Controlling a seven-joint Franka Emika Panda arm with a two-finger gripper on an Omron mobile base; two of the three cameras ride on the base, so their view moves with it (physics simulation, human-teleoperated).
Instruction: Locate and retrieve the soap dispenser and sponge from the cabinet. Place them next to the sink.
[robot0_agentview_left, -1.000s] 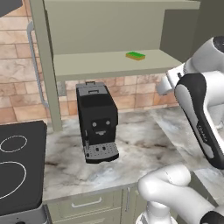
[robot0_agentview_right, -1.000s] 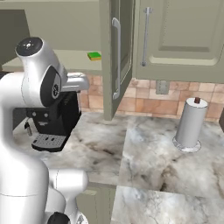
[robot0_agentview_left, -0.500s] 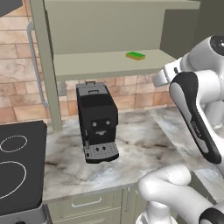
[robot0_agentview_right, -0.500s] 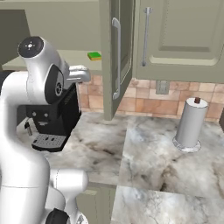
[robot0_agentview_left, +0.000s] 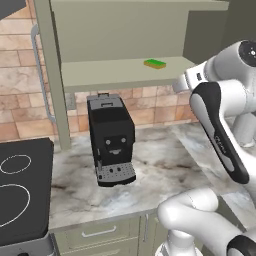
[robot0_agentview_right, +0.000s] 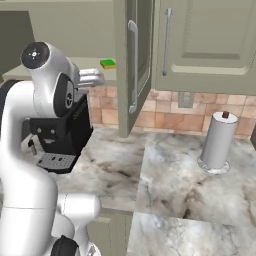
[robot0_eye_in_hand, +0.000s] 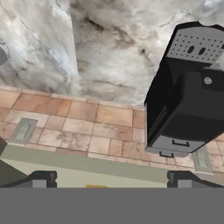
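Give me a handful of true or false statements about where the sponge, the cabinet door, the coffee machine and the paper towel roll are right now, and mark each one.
1. The sponge lies on the shelf inside the cabinet. True.
2. The cabinet door is closed. False: it stands open, with the shelf exposed.
3. The coffee machine stands on the counter below the shelf. True.
4. The paper towel roll lies on its side. False: it stands upright on its holder.
5. The gripper is shut on the sponge. False: its jaws are open and hold nothing.
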